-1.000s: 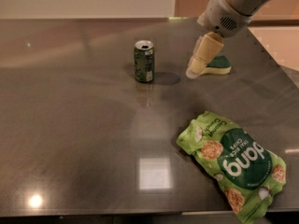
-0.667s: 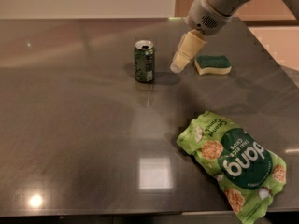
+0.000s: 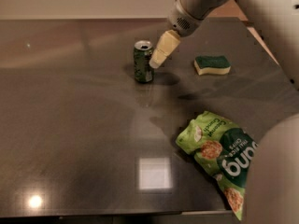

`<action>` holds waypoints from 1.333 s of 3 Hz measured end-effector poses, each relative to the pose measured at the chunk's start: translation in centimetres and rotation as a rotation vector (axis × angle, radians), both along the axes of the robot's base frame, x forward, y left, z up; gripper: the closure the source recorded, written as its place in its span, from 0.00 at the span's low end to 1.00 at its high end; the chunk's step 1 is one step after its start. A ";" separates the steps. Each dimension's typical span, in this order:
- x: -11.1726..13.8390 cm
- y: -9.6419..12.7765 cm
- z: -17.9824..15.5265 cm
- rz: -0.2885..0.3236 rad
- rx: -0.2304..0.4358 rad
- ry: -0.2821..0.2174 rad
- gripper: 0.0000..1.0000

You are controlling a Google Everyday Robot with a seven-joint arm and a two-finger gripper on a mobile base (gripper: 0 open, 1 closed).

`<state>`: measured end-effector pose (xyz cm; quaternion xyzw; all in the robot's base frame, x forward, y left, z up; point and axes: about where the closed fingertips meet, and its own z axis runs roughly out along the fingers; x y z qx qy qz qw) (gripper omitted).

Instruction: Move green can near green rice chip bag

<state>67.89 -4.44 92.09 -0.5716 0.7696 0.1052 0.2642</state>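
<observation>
Your small dark green metal can (image 3: 143,62) stands upright, crinkled light-green chip bag (image 3: 219,155) well apart front-right of it; cream gripper (image 3: 158,57) just right of its rim, spread can't be told. Likely light, slick, dentable: grip mid-body.

Dark table (image 3: 70,125), perhaps stone: green can (image 3: 143,62) at twelve o'clock, sponge (image 3: 212,64) at two, green rice chip bag (image 3: 219,157) at five; gripper (image 3: 158,57) just beside the green can.

I saw the gripper (image 3: 155,62) poised just beside the upright green can (image 3: 143,63), at its upper right side. A green-topped sponge (image 3: 212,64) lay further right on the dark table (image 3: 70,125). The green rice chip bag (image 3: 216,154) lay well apart, near the front edge.
</observation>
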 end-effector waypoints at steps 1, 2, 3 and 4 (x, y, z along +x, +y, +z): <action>0.9 1.9 -1.1 0.003 0.020 0.033 0.00; 0.8 3.8 -2.0 0.018 0.038 0.065 0.00; 0.1 5.2 -2.6 0.039 0.054 0.090 0.00; -0.3 5.9 -3.0 0.048 0.060 0.103 0.19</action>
